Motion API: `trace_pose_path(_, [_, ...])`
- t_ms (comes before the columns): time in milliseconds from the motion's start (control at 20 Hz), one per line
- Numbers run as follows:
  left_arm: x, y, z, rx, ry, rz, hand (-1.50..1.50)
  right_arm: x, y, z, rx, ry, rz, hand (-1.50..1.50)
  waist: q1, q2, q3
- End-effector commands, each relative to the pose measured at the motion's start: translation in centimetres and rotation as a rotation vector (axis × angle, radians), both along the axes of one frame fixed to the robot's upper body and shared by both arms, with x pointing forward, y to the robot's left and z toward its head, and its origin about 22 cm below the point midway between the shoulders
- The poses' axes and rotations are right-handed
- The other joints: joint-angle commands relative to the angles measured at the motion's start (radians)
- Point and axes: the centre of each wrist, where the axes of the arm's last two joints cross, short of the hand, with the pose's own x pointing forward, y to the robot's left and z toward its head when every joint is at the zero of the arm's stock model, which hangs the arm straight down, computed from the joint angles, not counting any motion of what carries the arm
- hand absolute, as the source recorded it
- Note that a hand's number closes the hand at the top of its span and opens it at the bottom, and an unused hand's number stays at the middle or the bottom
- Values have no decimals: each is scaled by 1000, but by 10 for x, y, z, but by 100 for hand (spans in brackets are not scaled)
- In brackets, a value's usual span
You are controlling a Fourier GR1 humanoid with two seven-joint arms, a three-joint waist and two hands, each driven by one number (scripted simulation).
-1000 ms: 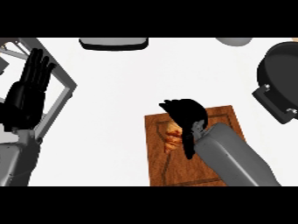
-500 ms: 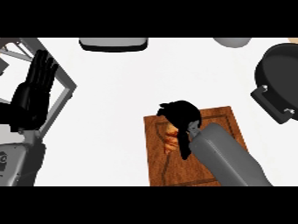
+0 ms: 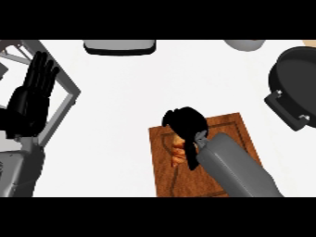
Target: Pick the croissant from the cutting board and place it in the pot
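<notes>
Head view: on the white counter (image 3: 140, 115), a brown wooden cutting board (image 3: 237, 129) lying lengthwise toward the view's lower edge, probably as a handy staging surface near the right arm. Resting on that board's left half, a golden-brown flaky croissant (image 3: 179, 152), only a sliver visible beside the wrist; long axis apparently running along the board's length, from far end to near end, though which tip points where cannot be told with so much hidden. Directly over the croissant's far end, the black right hand (image 3: 186, 121), fingers curled downward over the pastry, apparently closing round it for the lift, though actual contact stays hidden under the palm. Grey right forearm slanting across the board's near right part, likely angled so the palm drops from above. Up and to the right of the board, well apart, a round black metal pot (image 3: 309, 88) with side handles, mouth facing up, ready to receive the pastry. Far to the left of the board, the black left hand (image 3: 30, 99), flat and relaxed with fingers straight up, resting and holding nothing, clear of the working side.
</notes>
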Motion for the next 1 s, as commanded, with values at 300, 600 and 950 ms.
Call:
trace_pose_path(300, [-1, 0, 6, 2, -4, -15, 0, 20, 26, 32, 59, -236, -228, 150, 23, 23, 12])
trace_pose_path(600, [5, -12, 15, 1, -40, -61, 0, 74, 6, 94, 213, -475, -741, 150, 61, 48, 12])
trace_pose_path(950, [10, -20, 11, -7, -30, -50, 0, 102, 8, 142, 140, -875, -1071, 150, 64, 43, 9])
